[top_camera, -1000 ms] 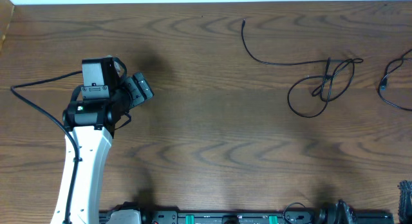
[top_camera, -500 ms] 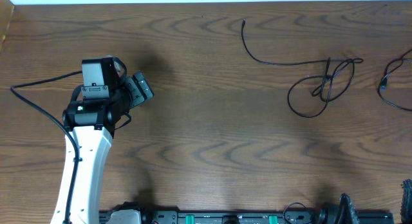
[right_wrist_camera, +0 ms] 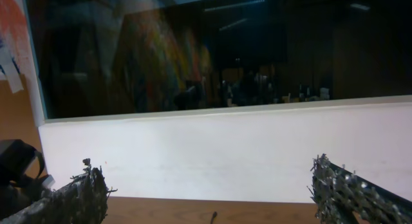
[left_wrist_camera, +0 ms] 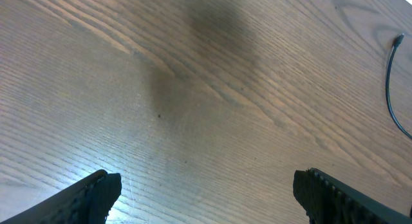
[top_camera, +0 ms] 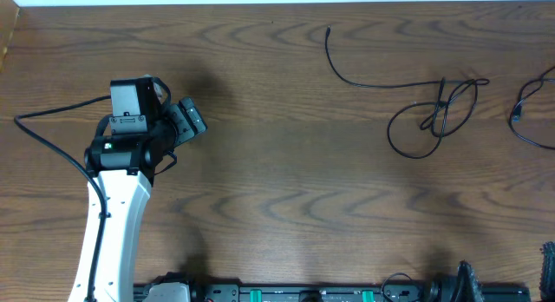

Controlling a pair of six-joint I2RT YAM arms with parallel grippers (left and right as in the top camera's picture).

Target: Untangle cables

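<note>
Almost nothing has changed over the last second. The left pincer [top_camera: 186,120] sits at the left of the overhead frame exactly where it was. Its jaws are spread wide and hold nothing, and its wrist view shows only bare wood between the fingers.

The one shift is at the lower right corner of the overhead frame. A dark sliver of the right arm [top_camera: 549,250] has slipped a little further toward the edge. The right pincer [right_wrist_camera: 209,192] is wide open and empty in its own view. It points at a white wall [right_wrist_camera: 212,153] and a dark window [right_wrist_camera: 212,50] beyond the far edge of the surface [top_camera: 303,189], not down at the work.

The cables [top_camera: 438,107] lie in the upper right of the overhead frame, unmoved. One black cord runs from a free end at top centre into loops crossed at a knot [top_camera: 444,101]. A second cord [top_camera: 520,111] curls just beside it at the right edge, mostly out of frame. A black cord end [left_wrist_camera: 390,69] also shows at the upper right of the left wrist view.

I judge that untangling has not started. Both pincers are well apart from the knot, and the right arm seems better placed to reach it.
</note>
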